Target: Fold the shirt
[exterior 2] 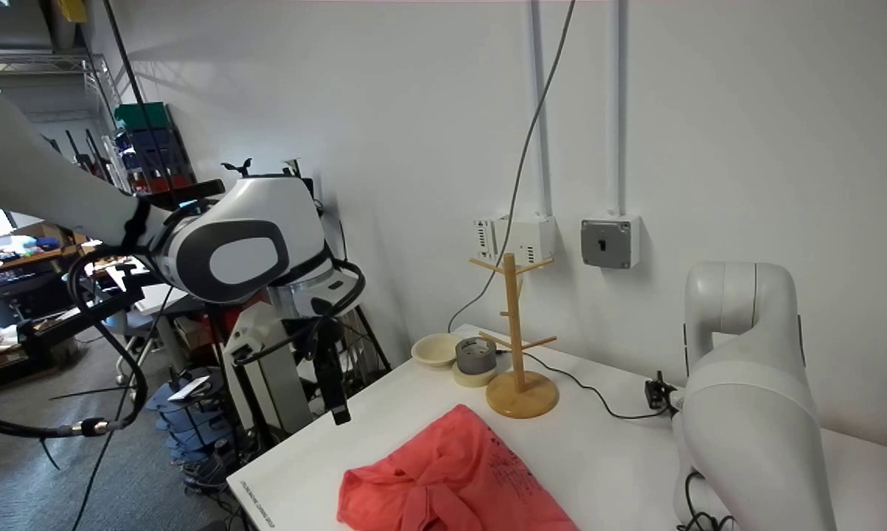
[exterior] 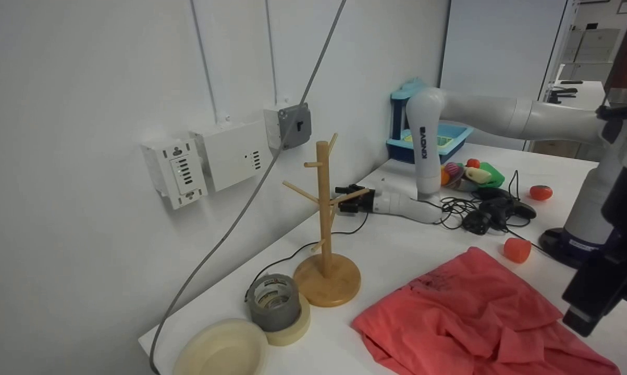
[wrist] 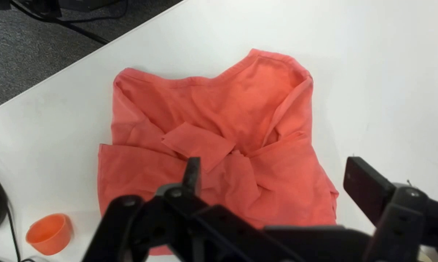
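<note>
One shirt [wrist: 219, 102] on the white counter [exterior 2: 613, 457]: coral-red, wrinkled, layers turned inward and overlapping near its middle, two corners sticking out at the top of the wrist view. Dark marks on it in both exterior views. The claw [wrist: 273, 174] is spread wide, raised off the shirt and apart from it; the arm [exterior 2: 251, 236] carrying it shows in an exterior view. Orange cup [wrist: 49, 234] near the shirt, gap between them. Wooden peg stand [exterior: 324, 224] upright, near the shirt. Just beside its base: grey tape roll [exterior: 275, 316] sitting on a tan tape roll [exterior: 295, 333]. Cream bowl [exterior: 220, 351] just beside the rolls; can't tell if touching. Second robot arm [exterior: 501, 117], marked KINOVA, on the same counter, its end low behind the peg stand in an exterior view. Black controller [exterior: 495, 208] and tangled cable [exterior: 451, 208] near that arm, plus a red round object [exterior: 541, 192]. Blue basin [exterior: 458, 139] behind it, by the wall [exterior: 84, 156]. White box [exterior: 235, 156] and grey switch box [exterior: 295, 127] mounted above the counter.
</note>
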`<state>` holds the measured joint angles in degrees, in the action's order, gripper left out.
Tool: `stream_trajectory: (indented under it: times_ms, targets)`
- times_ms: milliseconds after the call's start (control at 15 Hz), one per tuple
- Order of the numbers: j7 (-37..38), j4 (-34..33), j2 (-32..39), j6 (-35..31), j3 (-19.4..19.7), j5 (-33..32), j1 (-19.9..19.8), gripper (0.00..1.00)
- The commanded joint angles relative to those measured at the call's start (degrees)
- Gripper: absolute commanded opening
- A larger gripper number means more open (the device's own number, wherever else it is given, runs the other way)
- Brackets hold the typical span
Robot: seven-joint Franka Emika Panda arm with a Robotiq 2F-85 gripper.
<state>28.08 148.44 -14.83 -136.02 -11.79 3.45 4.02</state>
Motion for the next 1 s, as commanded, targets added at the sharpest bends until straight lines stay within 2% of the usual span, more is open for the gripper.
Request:
stream_trajectory:
  times_ms: [0, 267, 533, 933]
  targets:
    - [0.0, 0.0, 0.0, 0.1, 0.3, -0.1, 0.2, 1.0]
    - [0.1, -0.1, 0.0, 0.1, 0.3, -0.1, 0.2, 1.0]
    - [7.0, 2.1, 2.2, -3.0, -0.3, -0.5, -1.0, 1.0]
    - [16.8, 5.7, 6.3, -9.1, 0.2, 1.1, -0.1, 1.0]
